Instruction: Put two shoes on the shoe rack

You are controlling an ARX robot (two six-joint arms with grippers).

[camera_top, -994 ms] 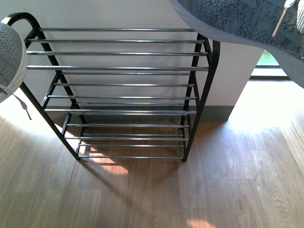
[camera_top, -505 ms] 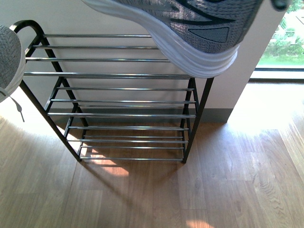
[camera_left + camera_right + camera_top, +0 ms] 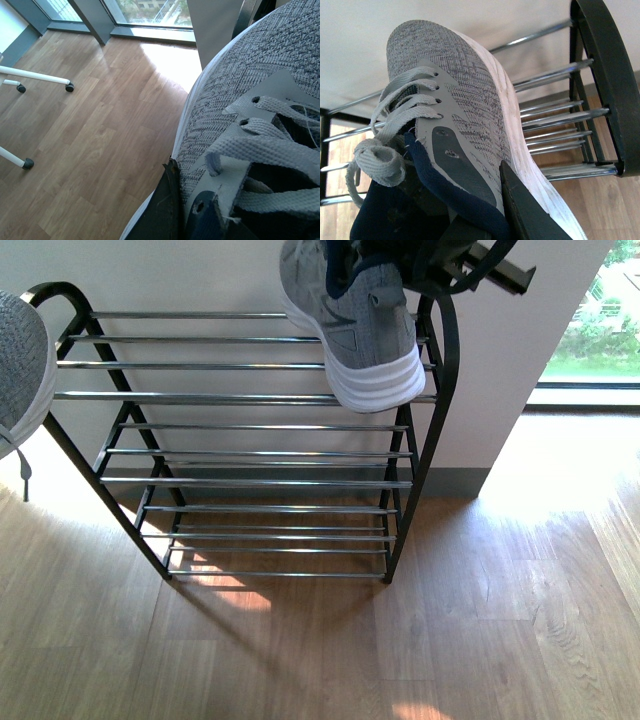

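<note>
Underfoot, a pale wooden floor (image 3: 420,640) is seen, and a plain light wall (image 3: 200,275) stands behind the shoe rack (image 3: 250,397), whose slanted black frame with rounded top corners carries tiers of shiny chrome rods. The right-hand sneaker (image 3: 360,330) is held over the right end of the top tier, just beside the frame's right upright, with its toe turned toward the wall and its heel toward the front camera; whether its sole touches the rods cannot be told. Its upper is made of mottled grey knit with smoother, darker grey panels along the side, and it is edged by a thick white sole that is ridged in layers at the heel. The left-hand sneaker (image 3: 20,370), of the same grey knit and white sole, is held in the air at the left edge of the front view, just outside the rack's left corner. The right gripper (image 3: 470,207) is closed over the side wall of its sneaker, one black finger (image 3: 525,210) lying against the outer side. The left gripper (image 3: 210,217) is likewise clamped on the side wall of its sneaker. Navy lining (image 3: 395,215) and flat grey laces (image 3: 380,157), threaded through punched eyelets, are shown in the wrist views.
</note>
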